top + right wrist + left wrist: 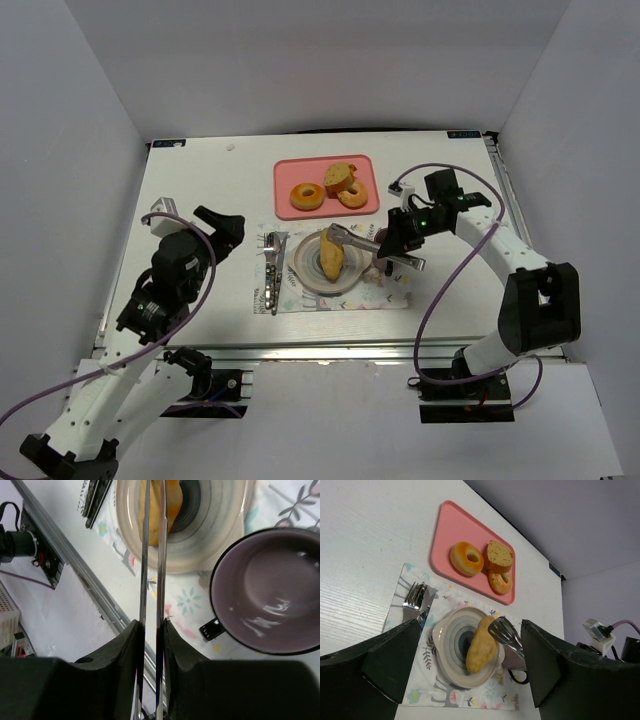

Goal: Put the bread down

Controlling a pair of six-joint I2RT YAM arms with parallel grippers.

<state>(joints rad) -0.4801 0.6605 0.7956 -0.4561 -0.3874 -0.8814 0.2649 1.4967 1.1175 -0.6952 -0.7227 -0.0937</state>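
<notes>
Our right pincer (pixel 151 627) is closed nearly all the way on a pair of metal tongs (pixel 151 570), pressing their two arms almost together. The tongs reach out toward the left edge of the desk, and their tips sit at the far end of the bread (pixel 332 258). We cannot tell whether the tips pinch the roll or only rest against it.

The bread lies on the ringed plate (pixel 300 268), right of the plate's centre. The plate stands on a flowered placemat (pixel 335 301) at mid-desk, nearer the near edge. A dark cup (pixel 270 590) stands just beside the plate on the right. The pink tray (pixel 285 175) lies beyond, toward the far edge.

We judge the placing all but done. What is left is to let the tongs spring open and draw them clear.

The roll's long axis runs far edge to near edge, leaning slightly, with its far end toward the tray.

Our left pincer (pixel 222 224) hangs wide open and empty toward the left edge.
</notes>
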